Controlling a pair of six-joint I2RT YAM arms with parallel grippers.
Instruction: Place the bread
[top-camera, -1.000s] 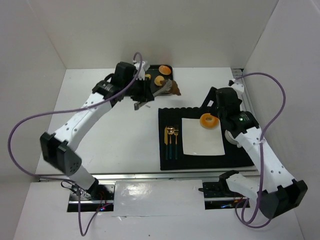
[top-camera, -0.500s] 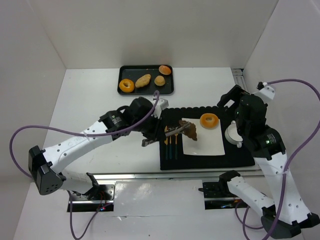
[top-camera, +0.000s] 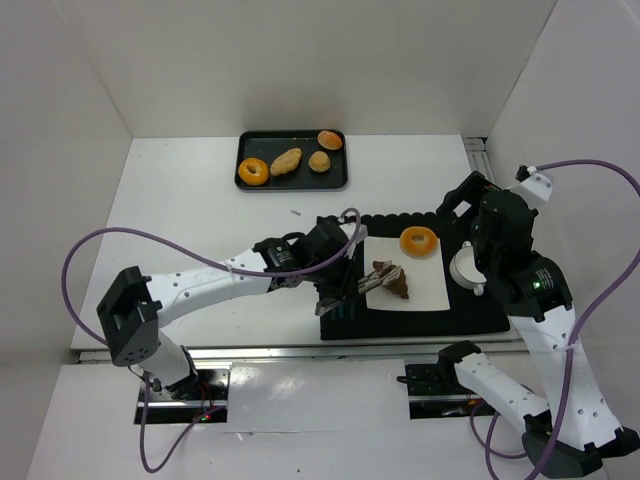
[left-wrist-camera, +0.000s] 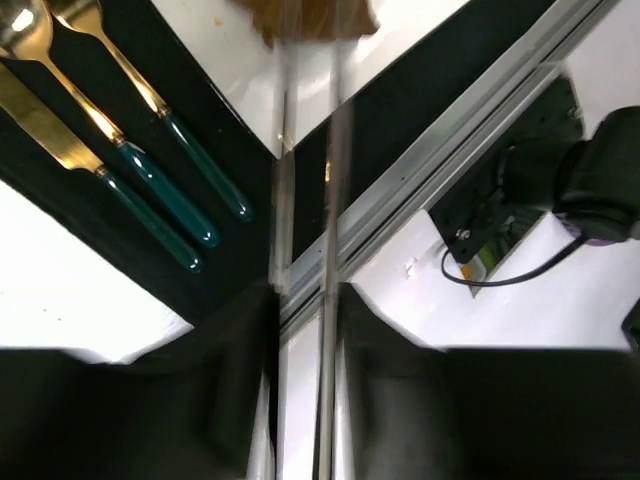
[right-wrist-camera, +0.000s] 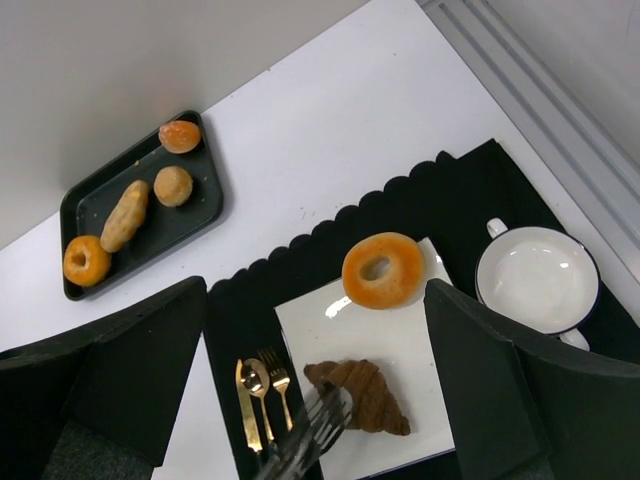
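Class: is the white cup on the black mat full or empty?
Empty: the white cup shows only its bare white bottom.

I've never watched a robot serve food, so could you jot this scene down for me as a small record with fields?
left fingers: shut on tongs
croissant: lying on the white plate, tong tips at its end
doughnut: on the plate's far corner
right fingers: open, empty, raised over the table
tray: four more pastries
cutlery: left of the plate
cup: right of the plate, empty
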